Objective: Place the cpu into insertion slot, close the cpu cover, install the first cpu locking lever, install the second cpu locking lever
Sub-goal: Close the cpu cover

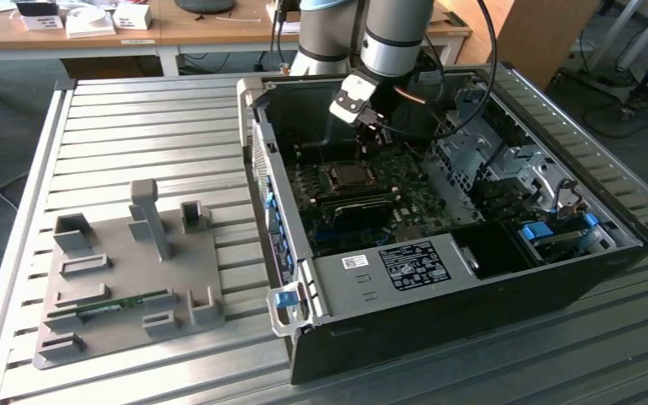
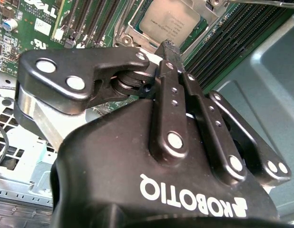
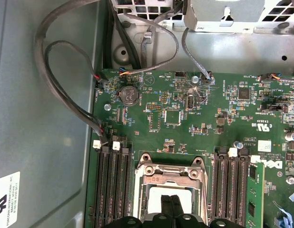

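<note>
Wide slatted metal table [image 1: 132, 126], and on it the black computer case [image 1: 459, 312], lying open. The arm [image 1: 397, 34] reaches down into it, over the green motherboard [image 3: 185, 123]. On the exterior view's left, a grey fixture tray [image 1: 110, 245] carries a green memory stick [image 1: 110, 308]. In the middle of the board sits the insertion slot [image 1: 347, 179], with the cpu cover [image 3: 199, 183] lying flat over it. The cpu [image 2: 170, 21] shows through its window, seated. The gripper [image 3: 171, 204] has its fingers pressed together, holding nothing, tips right over the chip; whether they touch it I cannot tell.
</note>
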Robot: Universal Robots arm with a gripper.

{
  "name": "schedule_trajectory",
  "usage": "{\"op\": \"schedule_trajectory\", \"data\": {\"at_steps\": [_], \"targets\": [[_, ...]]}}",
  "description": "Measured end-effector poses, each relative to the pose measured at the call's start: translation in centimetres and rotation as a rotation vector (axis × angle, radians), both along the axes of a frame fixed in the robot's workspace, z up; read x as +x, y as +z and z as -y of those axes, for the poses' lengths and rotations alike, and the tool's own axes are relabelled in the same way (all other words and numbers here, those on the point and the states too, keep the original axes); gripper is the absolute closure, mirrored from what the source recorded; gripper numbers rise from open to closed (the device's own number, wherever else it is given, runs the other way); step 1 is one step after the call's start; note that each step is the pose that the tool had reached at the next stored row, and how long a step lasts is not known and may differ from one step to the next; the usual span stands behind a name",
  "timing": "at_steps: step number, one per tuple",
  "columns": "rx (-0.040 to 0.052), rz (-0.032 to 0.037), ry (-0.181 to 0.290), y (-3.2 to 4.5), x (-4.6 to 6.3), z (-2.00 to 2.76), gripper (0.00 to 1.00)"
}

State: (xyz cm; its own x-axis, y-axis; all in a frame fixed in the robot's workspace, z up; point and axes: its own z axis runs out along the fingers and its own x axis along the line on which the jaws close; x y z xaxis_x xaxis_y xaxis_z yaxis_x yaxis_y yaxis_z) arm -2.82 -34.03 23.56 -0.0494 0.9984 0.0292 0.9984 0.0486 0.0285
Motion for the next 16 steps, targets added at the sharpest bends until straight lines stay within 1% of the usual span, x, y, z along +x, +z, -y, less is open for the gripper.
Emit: {"op": "schedule_trajectory", "data": {"at_steps": [6, 16], "targets": [[0.0000, 0.0001, 0.007, 0.00, 0.00, 0.00, 0.89], [0.0000, 0.0002, 0.054, 0.00, -0.03, 0.00, 0.89]]}}
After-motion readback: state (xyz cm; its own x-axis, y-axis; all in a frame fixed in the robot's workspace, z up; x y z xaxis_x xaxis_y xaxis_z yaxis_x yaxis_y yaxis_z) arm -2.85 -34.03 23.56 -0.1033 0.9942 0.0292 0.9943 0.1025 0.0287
